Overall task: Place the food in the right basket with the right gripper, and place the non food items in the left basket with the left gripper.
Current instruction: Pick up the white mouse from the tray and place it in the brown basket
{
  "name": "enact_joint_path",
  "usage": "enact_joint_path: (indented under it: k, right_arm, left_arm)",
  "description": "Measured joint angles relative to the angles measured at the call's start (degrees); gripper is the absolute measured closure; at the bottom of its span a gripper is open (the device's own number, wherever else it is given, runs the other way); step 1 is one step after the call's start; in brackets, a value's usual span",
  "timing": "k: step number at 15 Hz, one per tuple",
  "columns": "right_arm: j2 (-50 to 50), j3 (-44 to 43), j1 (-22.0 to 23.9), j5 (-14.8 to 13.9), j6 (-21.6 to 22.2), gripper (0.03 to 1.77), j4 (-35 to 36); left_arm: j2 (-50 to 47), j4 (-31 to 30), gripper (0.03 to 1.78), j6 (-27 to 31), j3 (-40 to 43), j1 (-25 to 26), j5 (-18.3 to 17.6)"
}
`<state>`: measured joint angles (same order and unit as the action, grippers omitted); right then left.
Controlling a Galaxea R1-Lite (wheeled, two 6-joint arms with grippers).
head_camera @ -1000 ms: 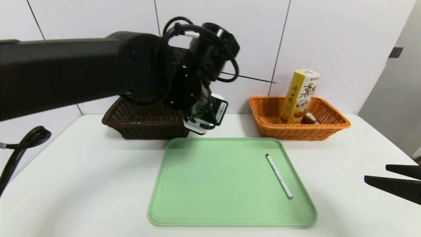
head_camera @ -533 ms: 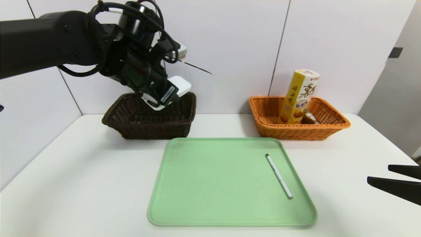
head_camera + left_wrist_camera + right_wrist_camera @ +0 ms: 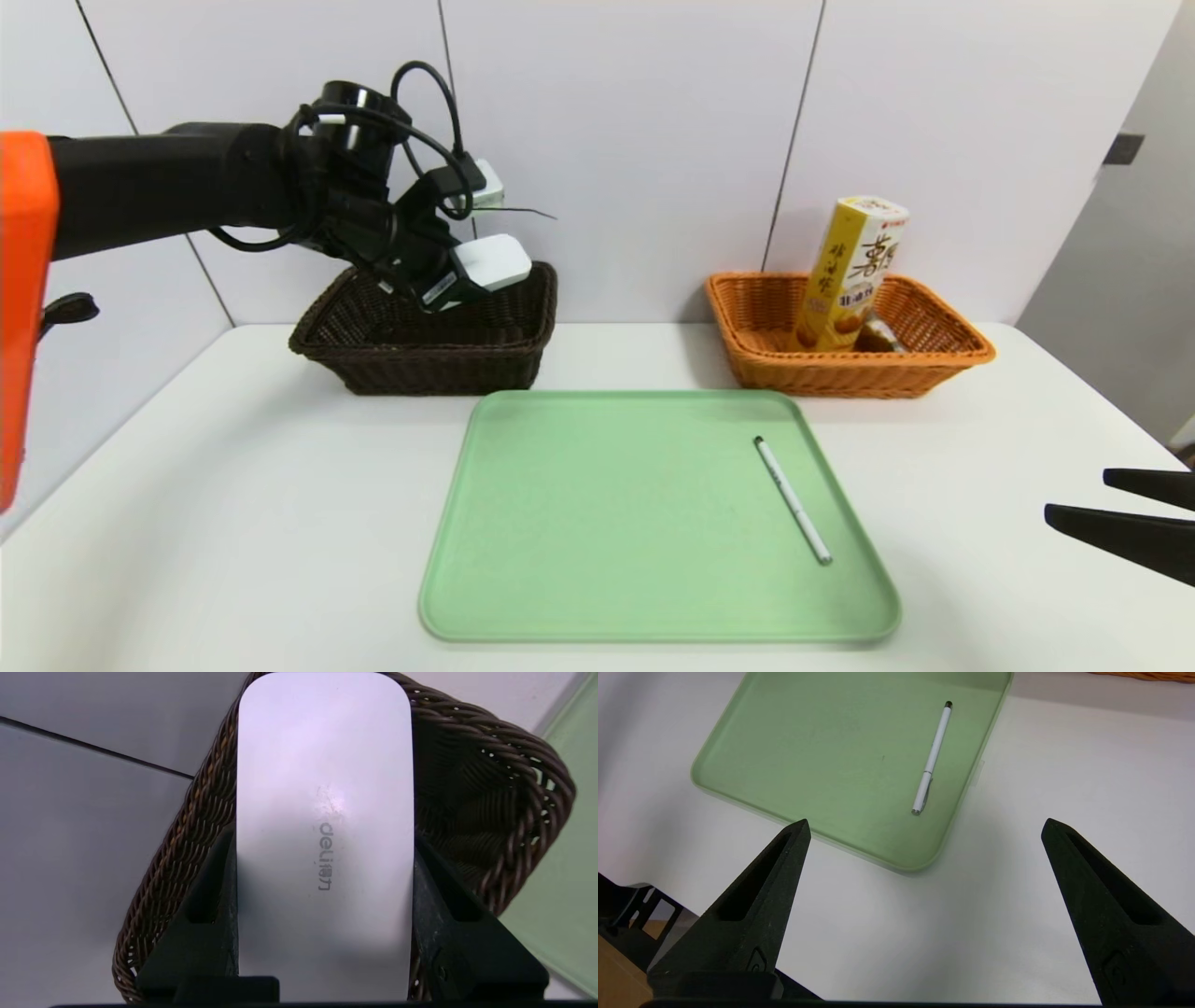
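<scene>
My left gripper is shut on a flat white device marked "deli", holding it above the dark brown left basket. Both fingers press its long sides. The orange right basket holds a tall yellow snack box and a small dark packet. A white pen lies on the right part of the green tray. My right gripper stands open at the table's right edge, empty, with the pen ahead of it.
White tiled wall runs close behind both baskets. Bare white tabletop surrounds the tray. The brown basket's woven rim lies just under the held device.
My left arm has swung left and back from over the tray's far edge to above the brown basket, carrying the white device. The right gripper has stayed put.
</scene>
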<state>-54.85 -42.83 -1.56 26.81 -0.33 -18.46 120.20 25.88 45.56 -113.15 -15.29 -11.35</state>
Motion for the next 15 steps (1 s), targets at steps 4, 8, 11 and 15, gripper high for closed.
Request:
enact_joint_path:
  k: [4, 8, 11, 15]
  right_arm:
    - [0.1, 0.8, 0.0, 0.0, 0.2, 0.09, 2.4]
    - [0.0, 1.7, 0.0, 0.4, 0.2, 0.09, 4.1]
    - [0.0, 1.8, 0.0, 0.5, 0.3, 0.09, 4.1]
    - [0.1, 1.8, 0.0, 0.4, 0.3, 0.09, 4.1]
  left_arm:
    - [2.8, -1.9, 0.8, 0.0, 0.0, 0.7, 0.0]
    - [3.7, -1.9, 0.8, 0.0, 0.0, 1.2, 0.0]
    - [3.9, -2.0, 0.63, -0.3, 0.0, 1.4, 0.0]
    - [3.3, -2.2, 0.42, -3.0, 0.0, 1.4, -0.1]
